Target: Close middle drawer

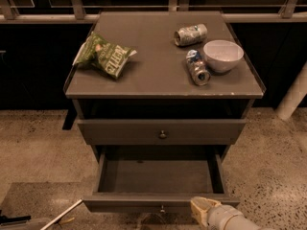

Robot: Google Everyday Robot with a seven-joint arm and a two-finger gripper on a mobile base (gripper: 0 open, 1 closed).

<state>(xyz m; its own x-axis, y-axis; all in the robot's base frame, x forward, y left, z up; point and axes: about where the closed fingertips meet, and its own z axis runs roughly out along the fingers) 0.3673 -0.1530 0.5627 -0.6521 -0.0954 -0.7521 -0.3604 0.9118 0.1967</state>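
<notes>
The middle drawer [158, 176] is pulled far out of the grey cabinet, and its box is empty. Its flat front [144, 201] faces me at the bottom of the camera view, with a small round knob [162, 208]. The upper drawer [162, 131] above it is nearly pushed in. My gripper [201, 210], cream-tipped on a pale arm, is at the bottom right. It sits against the outer face of the middle drawer's front, just right of the knob. The lowest drawer is hidden below.
On the cabinet top [153, 75] lie a green chip bag [104, 54], two crushed cans [191, 34] [197, 67] and a white bowl [223, 55]. Speckled floor surrounds the cabinet. A white post [293, 97] stands at the right, and a dark railing runs behind.
</notes>
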